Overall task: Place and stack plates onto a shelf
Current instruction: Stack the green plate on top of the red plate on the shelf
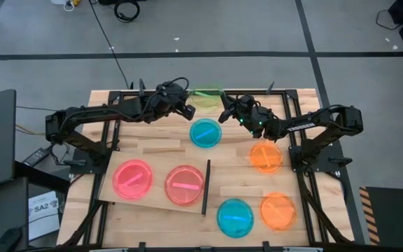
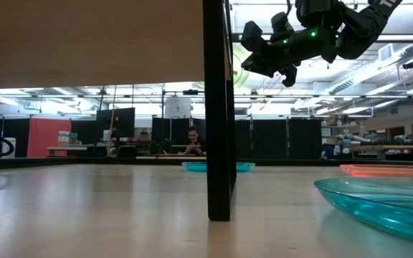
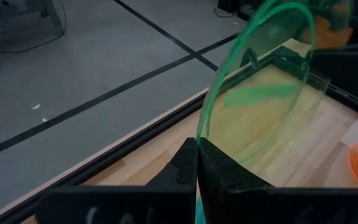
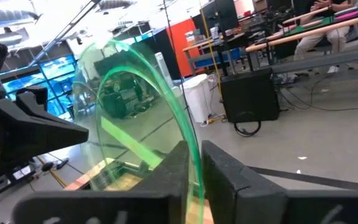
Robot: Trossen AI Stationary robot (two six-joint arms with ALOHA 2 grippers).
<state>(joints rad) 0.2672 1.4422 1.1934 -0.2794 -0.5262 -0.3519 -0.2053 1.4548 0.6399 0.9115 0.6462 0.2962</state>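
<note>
Green plate (image 1: 206, 97), translucent, gripped by left claw (image 1: 187, 108); right claw's (image 1: 224, 112) state unclear.

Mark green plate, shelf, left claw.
green plate (image 3: 260, 93): left wrist view, its clear face.
shelf (image 1: 156, 197): high view, bare panel between pink plates.
left claw (image 3: 197, 163): left wrist view, fingertips pinching plate rim.

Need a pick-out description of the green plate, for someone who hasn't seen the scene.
Look at the far edge of the wooden table, midway between the two arms. The green plate hangs there in the air, the left gripper shut on one rim and the right gripper at the other. It is the only green plate and the only one off the table.
</note>
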